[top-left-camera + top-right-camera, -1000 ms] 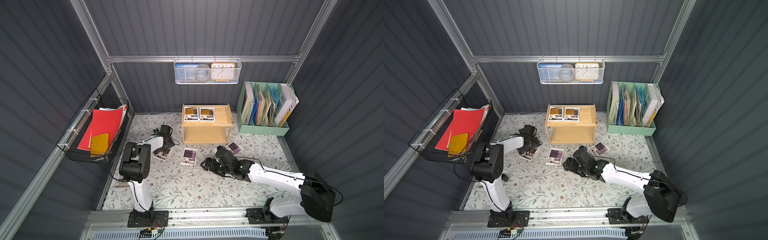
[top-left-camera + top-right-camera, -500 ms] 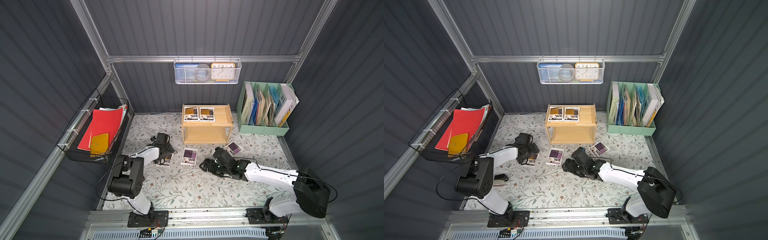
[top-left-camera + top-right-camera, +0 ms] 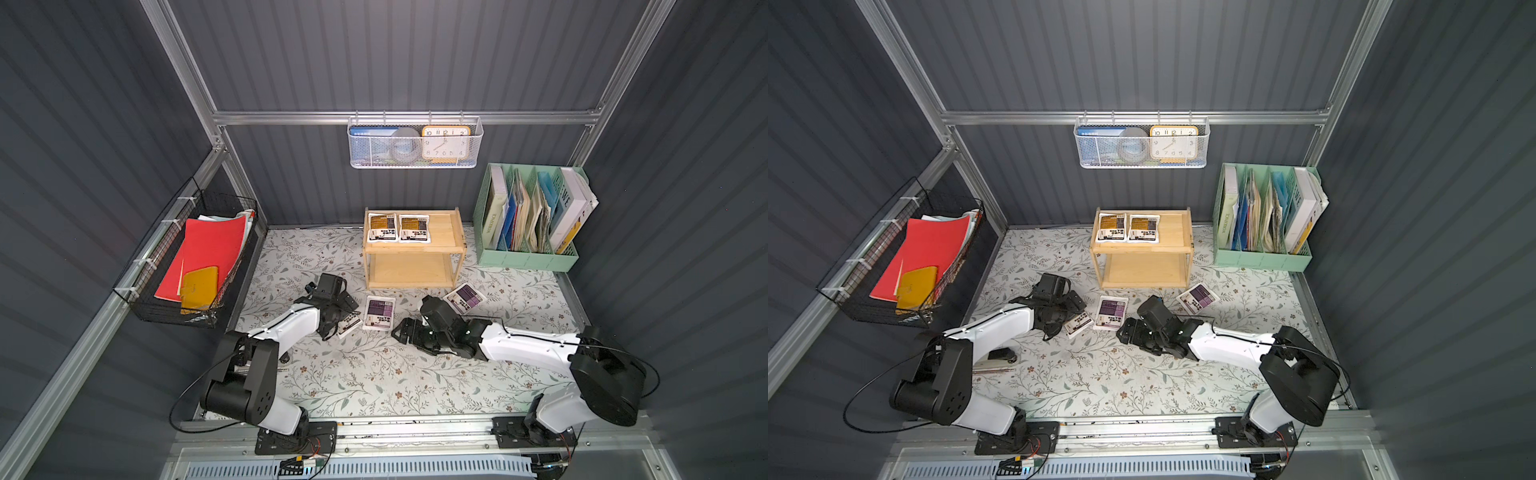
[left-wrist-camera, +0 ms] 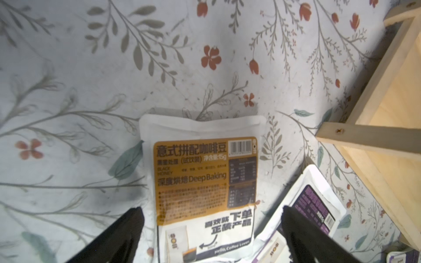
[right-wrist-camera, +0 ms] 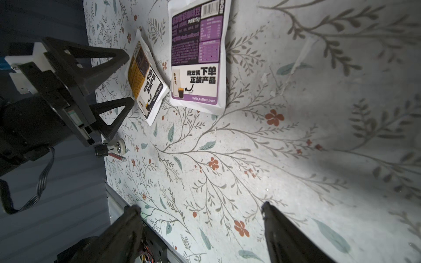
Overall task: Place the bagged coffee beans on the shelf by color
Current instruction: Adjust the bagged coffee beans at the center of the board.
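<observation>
**My left gripper is low over the last loose yellow pouch**

Within the last second my left arm has folded low. It has moved my left gripper (image 4: 211, 210) along, low over the yellow-labelled pouch (image 4: 205, 173), which lies flat on the floral tabletop (image 3: 374, 374) near the shelf (image 3: 446, 232). The jaws stand wide, one finger on either side of the pouch's lower end, and nothing is gripped yet. My right gripper (image 5: 200, 209) has edged toward the near purple pouch (image 3: 379, 312), wide and empty. The yellow pouch is white with an orange block of black print. I judge it belongs with the two yellow pouches (image 3: 382, 227) on the top tray. A second purple pouch (image 3: 464, 297) waits by the shelf's foot.
</observation>
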